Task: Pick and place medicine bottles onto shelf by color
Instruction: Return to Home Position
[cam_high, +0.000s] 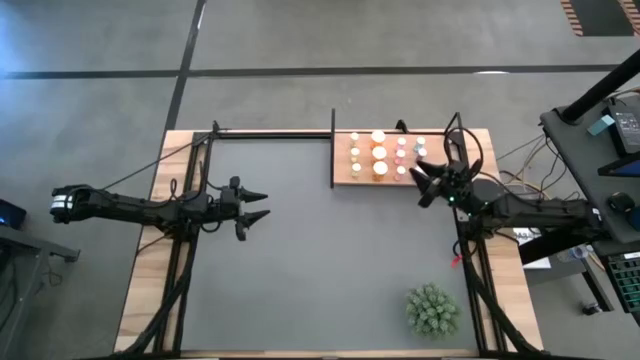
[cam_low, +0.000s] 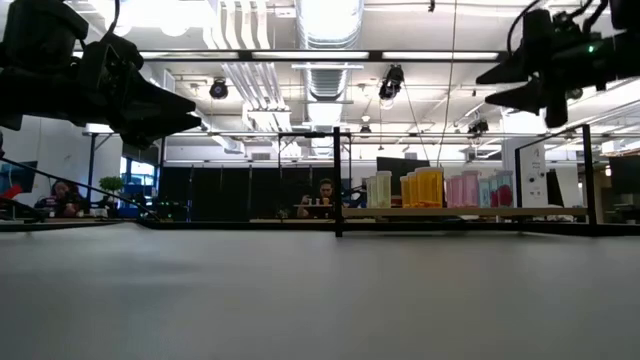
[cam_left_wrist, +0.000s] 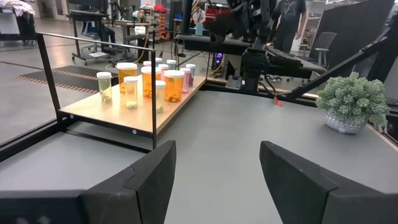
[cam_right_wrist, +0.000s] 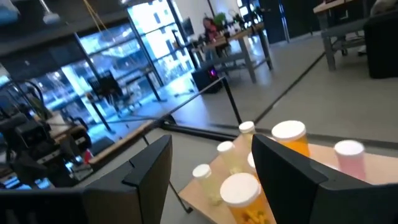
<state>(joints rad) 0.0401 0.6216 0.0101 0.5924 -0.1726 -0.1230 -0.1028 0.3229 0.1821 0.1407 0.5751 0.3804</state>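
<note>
High view: bottles on shelf, both pincers empty

Medicine bottles (cam_high: 380, 155) stand in rows on the shelf (cam_high: 343, 172) at the mat's (cam_high: 330, 270) far edge. Right gripper (cam_high: 418, 185) hovers just beside the shelf, fingers spread. Left gripper (cam_high: 266, 205) hangs well apart, likewise spread.

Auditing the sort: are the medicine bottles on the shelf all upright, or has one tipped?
All upright: the medicine bottles stand caps-up on the shelf, and the high view shows only round caps.
</note>
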